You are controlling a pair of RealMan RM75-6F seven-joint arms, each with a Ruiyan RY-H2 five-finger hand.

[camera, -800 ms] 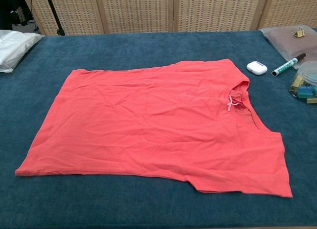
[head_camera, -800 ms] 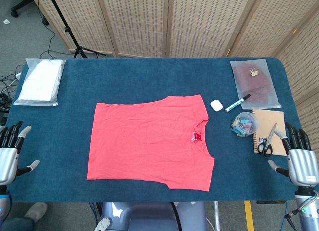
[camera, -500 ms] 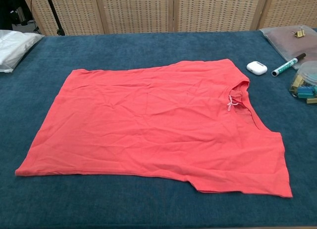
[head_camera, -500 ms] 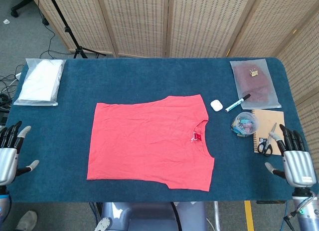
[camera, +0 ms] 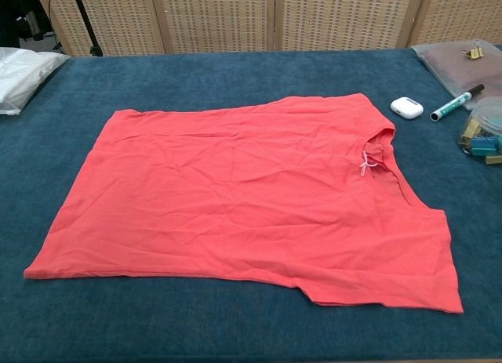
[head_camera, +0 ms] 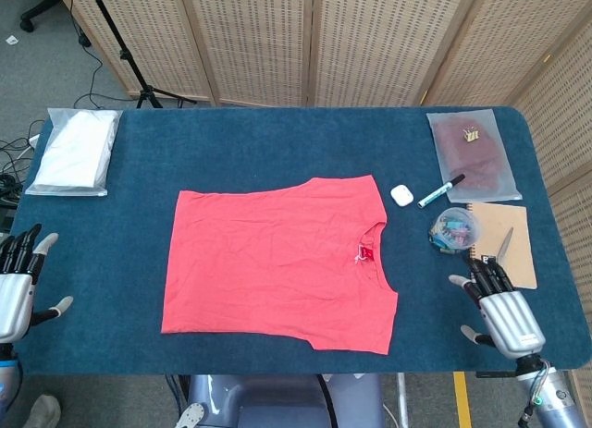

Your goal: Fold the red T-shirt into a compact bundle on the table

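Observation:
The red T-shirt (head_camera: 277, 262) lies spread flat on the blue table (head_camera: 277, 151), collar and white tag toward the right; the chest view shows the red T-shirt (camera: 251, 194) in full, lightly wrinkled. My left hand (head_camera: 18, 285) hovers off the table's front-left corner, fingers apart and holding nothing. My right hand (head_camera: 499, 308) is over the table's front right, fingers spread, empty, well right of the shirt's sleeve. Neither hand appears in the chest view.
Right of the shirt are a white earbud case (head_camera: 400, 195), a marker (head_camera: 441, 191), a clear tub of clips (head_camera: 454, 228), a notebook with scissors (head_camera: 509, 243) and a bagged dark cloth (head_camera: 472, 151). A bagged white cloth (head_camera: 74, 151) lies at the back left.
My right hand has moved left and inward from beside the notebook to over the table's front right. The shirt and the left hand have stayed put.

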